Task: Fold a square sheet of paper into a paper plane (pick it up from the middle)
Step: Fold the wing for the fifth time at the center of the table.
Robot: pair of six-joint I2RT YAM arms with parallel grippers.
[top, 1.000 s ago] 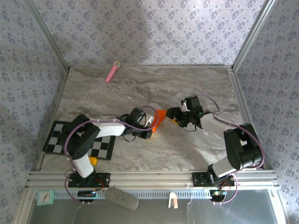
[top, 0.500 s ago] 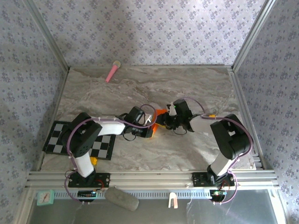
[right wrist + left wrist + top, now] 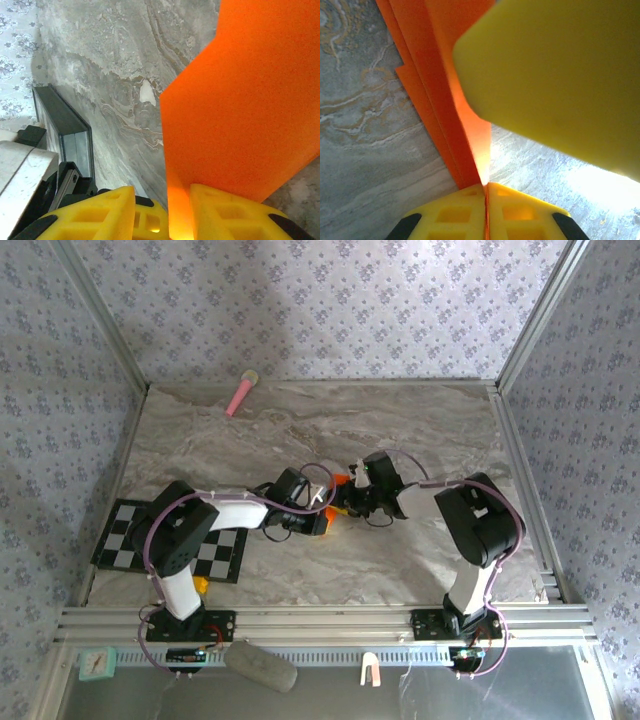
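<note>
That paper (image 3: 240,100) looks thin and floppy, best pinched by its fold: left gripper (image 3: 322,508) clenches it, right gripper (image 3: 352,502) straddles its edge, bite unclear

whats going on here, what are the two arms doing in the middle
Two robot arms meet at the middle of the marble table, working on an orange sheet of paper that is already folded into several layers. The left hand is shut on a creased edge of the paper, pinching it between its yellow fingers. The right hand has the paper's other side between its fingers, though it is not clear whether they have clamped. It is not yet a finished plane.
</note>
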